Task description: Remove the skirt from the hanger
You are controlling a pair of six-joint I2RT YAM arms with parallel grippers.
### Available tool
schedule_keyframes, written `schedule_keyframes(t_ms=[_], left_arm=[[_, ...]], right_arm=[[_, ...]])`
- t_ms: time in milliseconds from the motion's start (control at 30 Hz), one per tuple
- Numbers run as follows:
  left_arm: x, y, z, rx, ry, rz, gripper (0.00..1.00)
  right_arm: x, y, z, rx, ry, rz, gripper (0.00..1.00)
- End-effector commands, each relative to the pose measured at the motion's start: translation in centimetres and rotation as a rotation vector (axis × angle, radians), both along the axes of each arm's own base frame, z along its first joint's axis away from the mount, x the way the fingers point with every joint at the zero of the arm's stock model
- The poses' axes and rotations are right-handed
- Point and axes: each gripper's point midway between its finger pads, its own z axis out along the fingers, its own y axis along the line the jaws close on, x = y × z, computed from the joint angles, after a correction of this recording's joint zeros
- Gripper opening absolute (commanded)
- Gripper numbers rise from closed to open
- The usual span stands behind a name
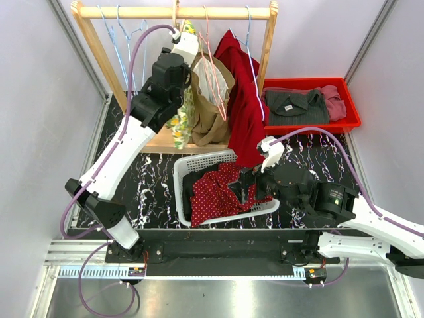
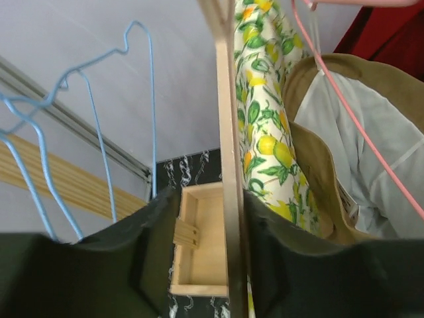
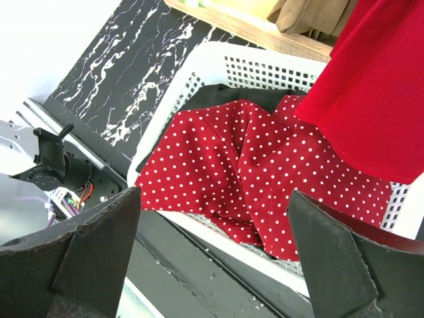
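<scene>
- Left gripper (image 2: 211, 225) up at the rail (image 1: 218, 12), jaws half-narrowed either side of the wooden hanger (image 2: 227, 132); gripped or not, cannot tell
- Lemon-print skirt (image 2: 265, 126) hanging right against that hanger
- Right gripper (image 3: 212, 265) spread wide over the white basket (image 3: 218, 63) of red dotted cloth (image 3: 218, 159)

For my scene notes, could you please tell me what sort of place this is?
Most likely a lab bench staged as a laundry corner: a wooden clothes rack with hanging garments, a white laundry basket and a red bin of clothes.
</scene>
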Motion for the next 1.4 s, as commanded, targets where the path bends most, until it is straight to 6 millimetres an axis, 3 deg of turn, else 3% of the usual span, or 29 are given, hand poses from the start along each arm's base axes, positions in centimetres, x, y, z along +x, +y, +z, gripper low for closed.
schedule_keyframes(t_ms=[0, 67, 100, 133, 300, 500, 667, 733, 767, 833, 867, 933, 1000, 1033, 1100, 1133, 1333, 1367], left_arm=[[-0.5, 1.1, 1.2, -0.1, -0.018, -0.015, 0.3], [-0.2, 1.4, 1.3, -0.131, -0.014, -0.021, 0.17], [-0.1, 1.5, 1.1, -0.132, -0.003, -0.023, 0.03], [0.1, 1.9, 1.2, -0.142, -0.001, -0.019, 0.0], [-0.2, 2.3, 3.6, -0.207, -0.04, -0.051, 0.0], [-2.1, 4.3, 9.7, -0.242, -0.177, -0.049, 0.0], [-5.8, 5.7, 14.9, -0.259, -0.295, -0.102, 0.0], [-7.2, 5.3, 16.0, -0.264, -0.314, -0.168, 0.0], [-9.1, 5.8, 17.2, -0.277, -0.345, -0.198, 0.0], [-10.7, 5.0, 17.0, -0.273, -0.334, -0.287, 0.0], [-12.7, 5.5, 17.9, -0.279, -0.36, -0.319, 0.0], [-15.3, 5.2, 17.6, -0.269, -0.342, -0.405, 0.0], [-16.6, 5.0, 17.1, -0.264, -0.322, -0.449, 0.0], [-18.4, 4.9, 17.3, -0.251, -0.33, -0.505, 0.0], [-19.7, 4.8, 16.6, -0.239, -0.316, -0.543, 0.0], [-21.2, 5.2, 16.4, -0.233, -0.319, -0.568, 0.0], [-25.3, 6.7, 13.9, -0.182, -0.282, -0.607, 0.0], [-25.8, 6.8, 13.6, -0.172, -0.278, -0.617, 0.0]], right_arm=[[0.5, -0.3, 1.8, 0.03, -0.04, -0.025, 1.0], [0.4, -0.4, 1.8, 0.031, -0.039, -0.026, 0.98], [0.5, -0.4, 1.8, 0.03, -0.038, -0.027, 0.98], [0.5, -0.4, 1.8, 0.028, -0.038, -0.027, 0.98], [0.4, -0.3, 1.5, 0.023, -0.036, -0.021, 0.97], [0.4, -0.1, 1.0, 0.017, -0.034, -0.019, 0.96], [0.5, 0.3, 0.7, 0.013, -0.03, -0.014, 0.96], [0.6, 0.5, 0.7, 0.015, -0.033, -0.014, 0.96], [0.6, 0.6, 0.8, 0.019, -0.034, -0.009, 0.97], [0.7, 0.8, 1.2, 0.018, -0.045, -0.003, 1.0], [0.7, 0.9, 1.9, 0.03, -0.058, 0.001, 1.0], [0.8, 1.4, 3.0, 0.045, -0.087, 0.021, 1.0], [0.7, 1.6, 4.4, 0.067, -0.13, 0.048, 1.0], [0.8, 2.1, 5.5, 0.105, -0.16, 0.064, 1.0], [0.8, 2.2, 7.2, 0.131, -0.223, 0.087, 1.0], [0.9, 2.4, 8.8, 0.178, -0.266, 0.089, 1.0], [1.2, 2.4, 16.0, 0.296, -0.48, 0.102, 1.0], [1.4, 3.0, 16.2, 0.283, -0.491, 0.11, 1.0]])
